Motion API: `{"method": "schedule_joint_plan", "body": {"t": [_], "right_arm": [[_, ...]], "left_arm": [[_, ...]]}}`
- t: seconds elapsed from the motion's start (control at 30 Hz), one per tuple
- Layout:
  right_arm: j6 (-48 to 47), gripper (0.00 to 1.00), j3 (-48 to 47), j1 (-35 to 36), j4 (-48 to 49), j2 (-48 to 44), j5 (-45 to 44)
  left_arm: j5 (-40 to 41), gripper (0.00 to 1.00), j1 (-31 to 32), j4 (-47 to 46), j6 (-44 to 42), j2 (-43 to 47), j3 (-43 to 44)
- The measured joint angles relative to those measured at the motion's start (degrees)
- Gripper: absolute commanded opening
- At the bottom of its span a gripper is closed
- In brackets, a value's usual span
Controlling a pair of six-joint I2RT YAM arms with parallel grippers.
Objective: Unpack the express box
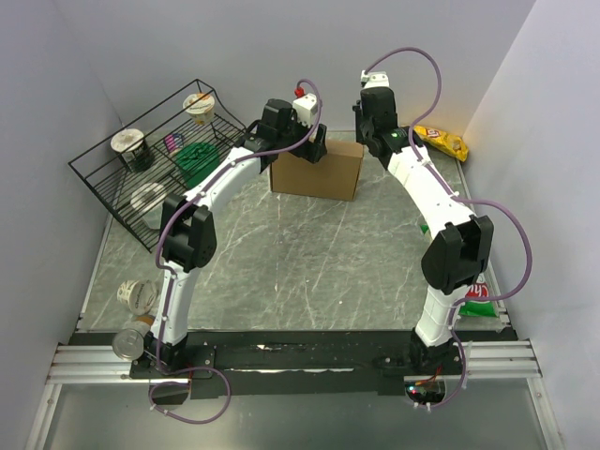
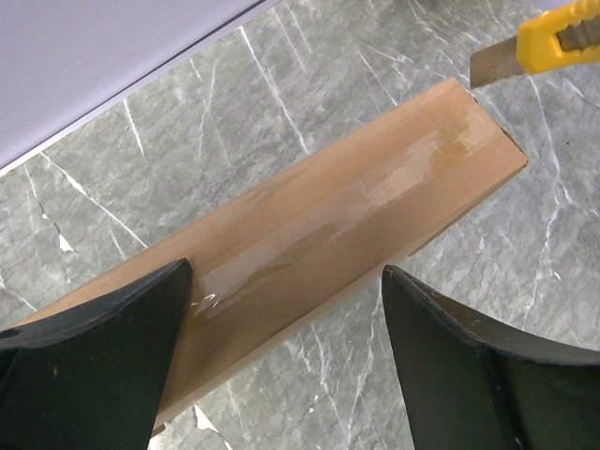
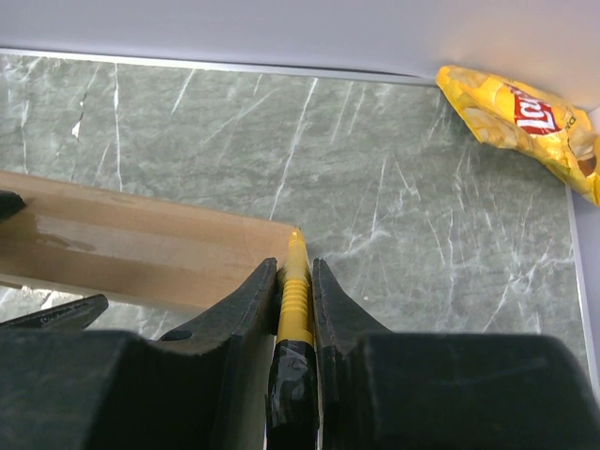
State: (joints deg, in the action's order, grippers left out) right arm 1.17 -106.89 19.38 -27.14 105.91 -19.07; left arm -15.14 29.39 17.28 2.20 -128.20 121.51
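The express box [image 1: 317, 171] is a plain brown carton standing on edge at the back of the table, its top edge sealed with clear tape [image 2: 375, 192]. My left gripper [image 2: 286, 281] is open above the middle of the box, fingers on either side of it. My right gripper [image 3: 294, 272] is shut on a yellow utility knife [image 3: 294, 291]. The knife's blade [image 2: 494, 64] points at the box's right top corner [image 3: 272, 234]. The box also shows in the right wrist view [image 3: 141, 253].
A black wire rack [image 1: 159, 164] at back left holds cups and a green item. A yellow chip bag [image 1: 442, 142] lies at back right; it also shows in the right wrist view [image 3: 525, 117]. Cups [image 1: 136, 298] lie at front left. A snack packet [image 1: 478, 300] lies by the right arm.
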Motion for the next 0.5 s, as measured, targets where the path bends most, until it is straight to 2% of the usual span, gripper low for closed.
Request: {"method": "schedule_joint_plan", "body": {"t": [0.5], "right_arm": [[-0.63, 0.00, -0.02, -0.02, 0.57, 0.22, -0.20]], "left_arm": [[-0.02, 0.89, 0.00, -0.02, 0.00, 0.00, 0.00]]}}
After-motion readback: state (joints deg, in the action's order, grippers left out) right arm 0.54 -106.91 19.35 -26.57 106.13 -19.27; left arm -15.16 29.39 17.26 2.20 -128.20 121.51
